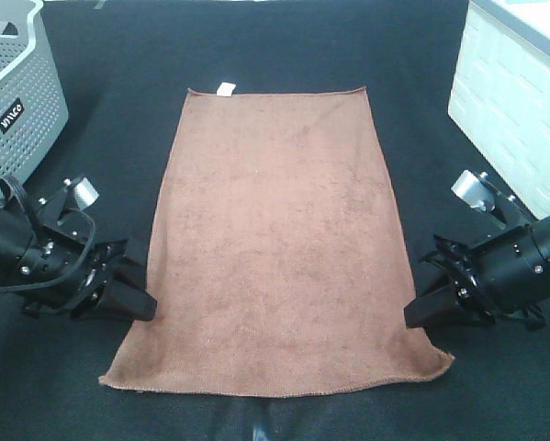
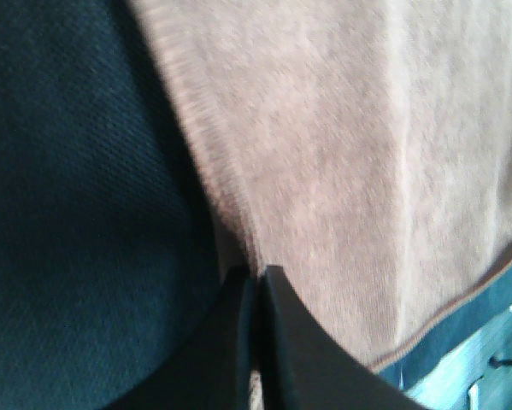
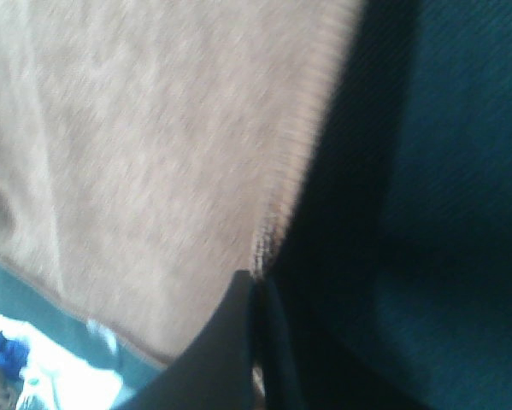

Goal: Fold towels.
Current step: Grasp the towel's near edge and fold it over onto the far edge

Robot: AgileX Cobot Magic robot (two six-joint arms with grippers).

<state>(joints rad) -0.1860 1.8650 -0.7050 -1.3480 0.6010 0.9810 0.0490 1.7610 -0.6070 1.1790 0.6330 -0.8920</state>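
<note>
The reddish-brown towel (image 1: 279, 239) lay flat on the dark desk (image 1: 118, 55), its small white tag (image 1: 226, 89) on the far hem, too small to read. Off the towel's far-left corner stood a grey perforated basket (image 1: 22, 73); its black label (image 1: 10, 117) carried white lettering I could not read surely. A white panelled box (image 1: 504, 101) stood off the far-right corner. The left pincer (image 1: 149, 308) was clenched on the towel's left edge and the right pincer (image 1: 410, 315) on its right edge, both towards the near hem.
</note>
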